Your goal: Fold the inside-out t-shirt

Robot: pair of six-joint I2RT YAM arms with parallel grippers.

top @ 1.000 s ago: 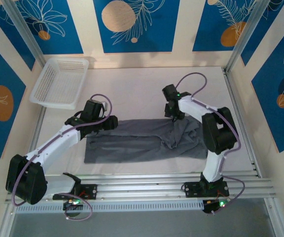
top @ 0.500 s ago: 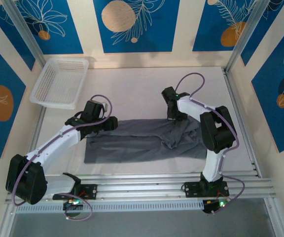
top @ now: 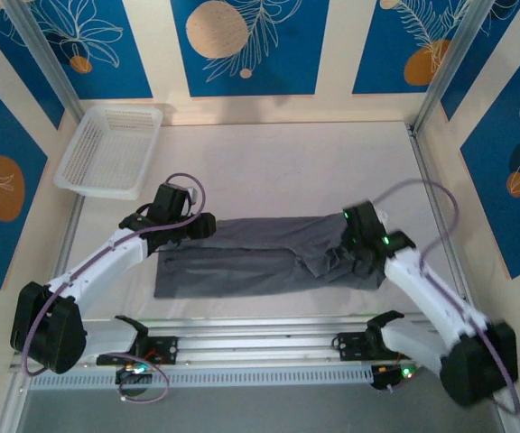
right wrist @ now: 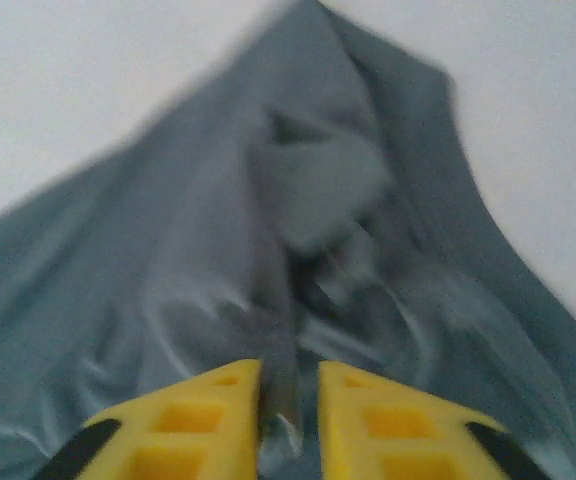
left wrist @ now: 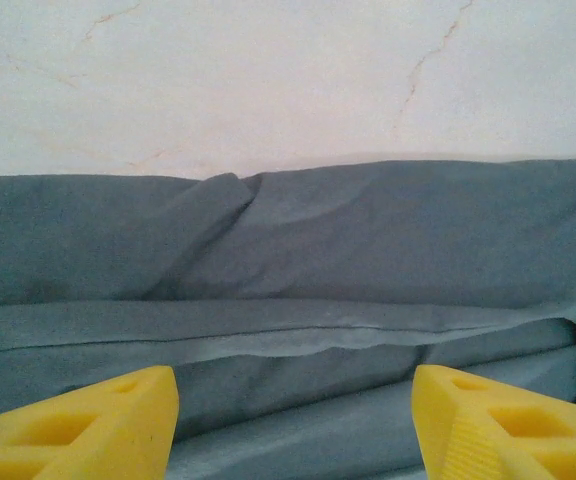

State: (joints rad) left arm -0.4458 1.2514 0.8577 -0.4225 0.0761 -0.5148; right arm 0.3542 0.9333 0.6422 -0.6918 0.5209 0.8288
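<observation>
The shirt [top: 260, 257] lay as a long band between both arms, its left end just ahead of the left gripper [left wrist: 293, 385], jaws wide and empty, its bunched right end under the right gripper [right wrist: 288, 372], jaws nearly closed, hold on cloth unclear.

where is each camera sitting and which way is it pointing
Top external: fixed above and behind the arms, looking down on the table, grey t-shirt and white basket; the left arm and right arm show.
Left wrist: on the left arm, looking low across the t-shirt's folds to bare table; the left jaws, wide apart, at the bottom corners.
Right wrist: on the right arm, looking down on the t-shirt's rumpled end; the right jaws close together, blurred.
Shared: all three see t-shirt and table.
</observation>
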